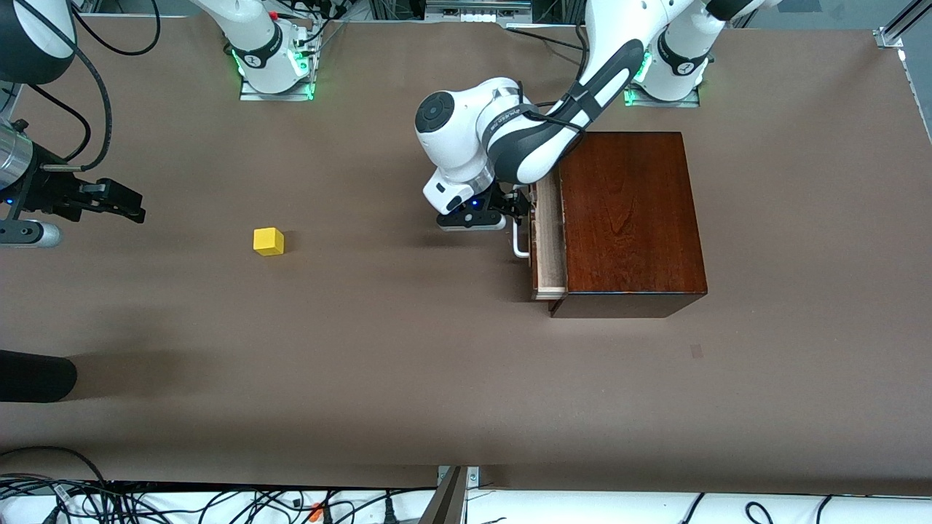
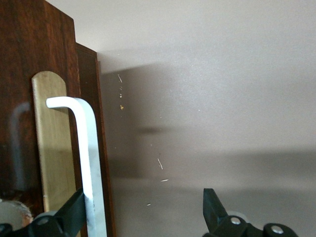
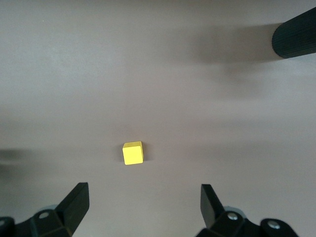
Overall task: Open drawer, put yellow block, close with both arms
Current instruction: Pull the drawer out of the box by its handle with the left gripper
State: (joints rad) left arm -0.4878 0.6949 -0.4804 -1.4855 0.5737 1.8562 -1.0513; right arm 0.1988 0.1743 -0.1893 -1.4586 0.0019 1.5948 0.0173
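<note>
The dark mahogany box (image 1: 630, 215) stands toward the left arm's end of the table. Its drawer (image 1: 550, 244) is pulled out a little, so a strip of pale wood tray shows. The white bar handle (image 1: 520, 244) sticks out from the drawer front. My left gripper (image 1: 517, 209) is at the handle, open. In the left wrist view the handle (image 2: 90, 158) lies just inside one finger (image 2: 74, 210) of the left gripper (image 2: 143, 210). The yellow block (image 1: 268, 241) sits on the table. My right gripper (image 1: 127, 202) is open above the table toward the right arm's end, with the block (image 3: 133, 152) ahead of its fingers (image 3: 76, 202).
A black rounded object (image 1: 33, 377) pokes in at the right arm's end of the table, nearer the front camera; it also shows in the right wrist view (image 3: 295, 34). Brown tabletop (image 1: 408, 349) spreads between block and box. Cables lie along the front edge (image 1: 218, 502).
</note>
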